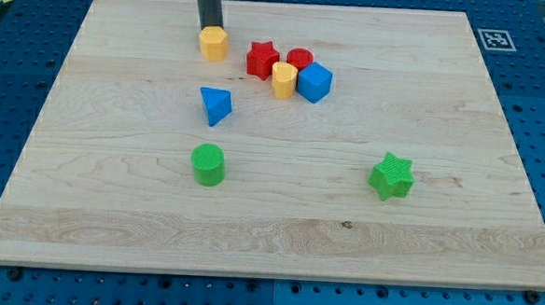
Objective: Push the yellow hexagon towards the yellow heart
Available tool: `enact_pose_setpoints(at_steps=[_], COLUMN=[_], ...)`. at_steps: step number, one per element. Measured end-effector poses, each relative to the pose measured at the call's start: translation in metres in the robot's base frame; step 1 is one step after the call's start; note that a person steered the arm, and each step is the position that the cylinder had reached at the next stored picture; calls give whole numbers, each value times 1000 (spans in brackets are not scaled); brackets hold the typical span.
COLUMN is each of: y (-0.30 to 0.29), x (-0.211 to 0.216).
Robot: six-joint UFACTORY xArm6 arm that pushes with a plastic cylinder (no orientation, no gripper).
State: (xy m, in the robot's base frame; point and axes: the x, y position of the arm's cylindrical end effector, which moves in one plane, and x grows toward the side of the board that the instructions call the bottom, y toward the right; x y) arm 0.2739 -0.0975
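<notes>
My tip point(210, 27) sits right at the far side of the yellow hexagon point(214, 44), touching or nearly so, near the worktop's point(111, 209) top edge, left of centre. No fingers on this rig, just a bare rod, holding nothing. Yellow heart point(284, 79) lies to the hexagon's right and slightly lower, apart from it, in a tight cluster: red star point(262, 59) at its upper left, red cylinder point(300, 59) behind it, blue cube point(314, 82) touching its right side. Blue triangular block point(216, 105) below the hexagon. Green cylinder point(208, 164) lower, toward the bottom edge. Green star point(392, 176) well apart at lower right.
</notes>
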Motion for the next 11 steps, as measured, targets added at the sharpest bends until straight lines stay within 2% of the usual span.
enact_pose_setpoints(at_steps=[1, 3, 4, 8, 11], y=[1, -47, -47, -59, -5], x=[18, 20, 33, 31, 35])
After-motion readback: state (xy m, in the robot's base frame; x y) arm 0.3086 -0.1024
